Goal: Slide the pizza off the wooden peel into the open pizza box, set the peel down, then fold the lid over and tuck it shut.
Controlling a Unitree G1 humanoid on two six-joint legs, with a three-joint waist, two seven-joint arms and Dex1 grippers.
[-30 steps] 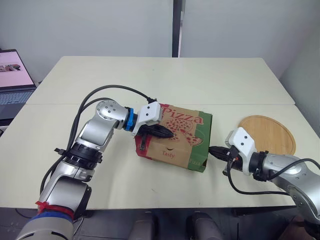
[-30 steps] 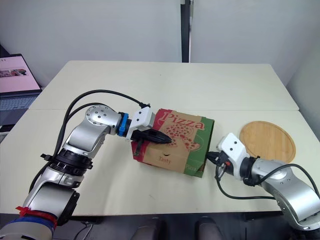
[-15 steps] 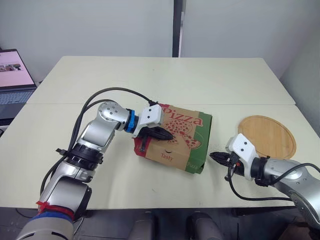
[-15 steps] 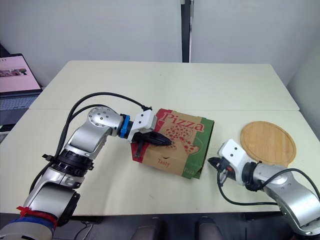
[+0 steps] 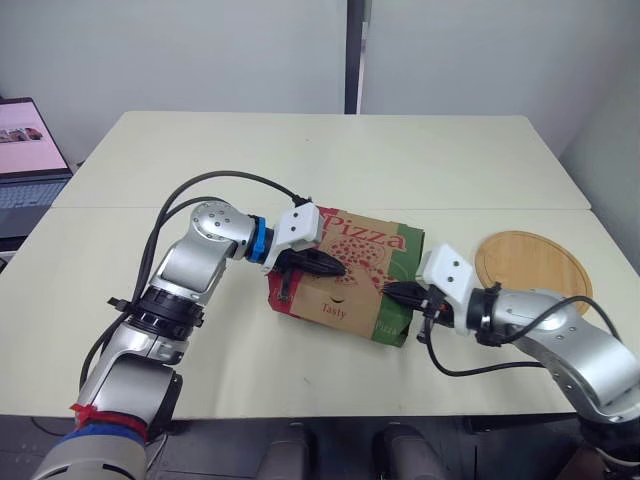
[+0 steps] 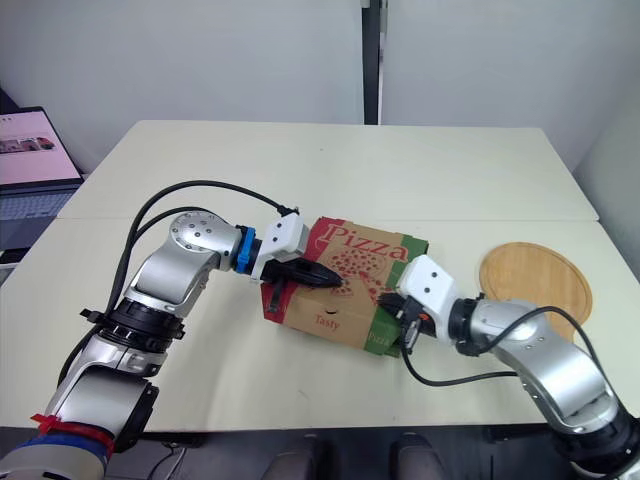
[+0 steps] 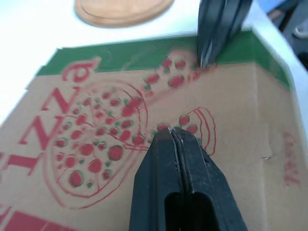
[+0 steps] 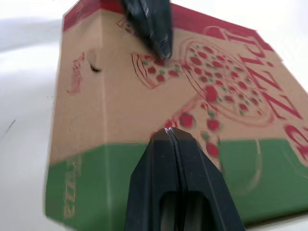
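Note:
The pizza box (image 5: 352, 300) lies mid-table with its printed lid down, and the pizza inside is hidden. My left gripper (image 5: 343, 268) is shut, its tip pressed on the lid's pizza drawing (image 7: 172, 132). My right gripper (image 5: 386, 291) is also shut, its tip resting on the lid by the green right edge (image 8: 171, 133). Each wrist view shows the other gripper's tip on the lid: the right gripper (image 7: 207, 57) and the left gripper (image 8: 161, 50). The round wooden peel (image 5: 535, 265) lies flat on the table to the right of the box, bare.
An open laptop (image 5: 25, 160) sits off the table's far left edge. A seam (image 5: 120, 208) runs across the cream table behind the box. The right arm's black cable (image 5: 480, 368) loops over the table in front of the peel.
My right gripper has moved left from the table beside the box onto the lid's green right edge. The left gripper stays pressed on the lid.

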